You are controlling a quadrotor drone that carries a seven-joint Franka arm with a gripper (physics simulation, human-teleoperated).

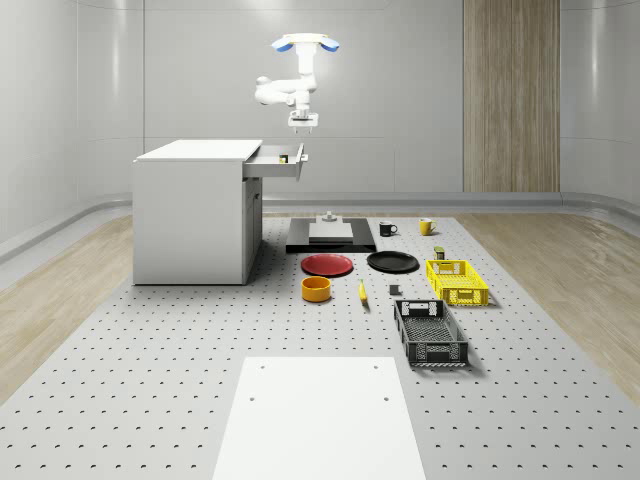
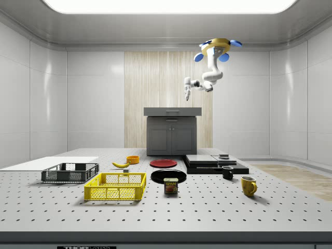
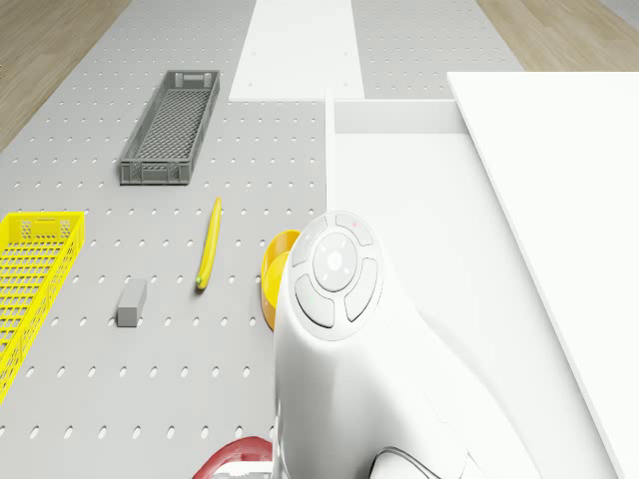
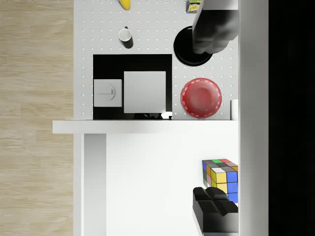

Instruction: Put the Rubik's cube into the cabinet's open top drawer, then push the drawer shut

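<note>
up above the cabinet point(image 1: 195, 210) the drone point(image 1: 305, 43) hovers in the air, roughly over the open top drawer point(image 1: 277, 162), with its white arm point(image 1: 283, 91) folded beneath it and the gripper point(image 1: 303, 124) pointing down just over the drawer. in the side view the drone point(image 2: 218, 46) hangs near the ceiling, the gripper point(image 2: 188, 95) well clear of the cabinet top point(image 2: 173, 111).

from the wrist, the rubik's cube point(image 4: 220, 178) lies inside the drawer point(image 4: 147, 182), on its white floor, nearer the front panel than the cabinet body. the gripper point(image 4: 216, 123) is spread wide and holds nothing: one dark finger point(image 4: 215, 29) sits far from the other finger point(image 4: 216, 211), which appears just beside the cube, though i cannot tell whether it touches it. the drawer's front panel point(image 4: 145, 126) stands well out from the cabinet, so the drawer is not yet shut.

below on the pegboard table point(image 1: 150, 350) lie a red plate point(image 1: 327, 264), a black plate point(image 1: 392, 261), an orange bowl point(image 1: 317, 289), a banana point(image 1: 362, 293), a yellow basket point(image 1: 456, 281) and a grey basket point(image 1: 431, 333).
</note>
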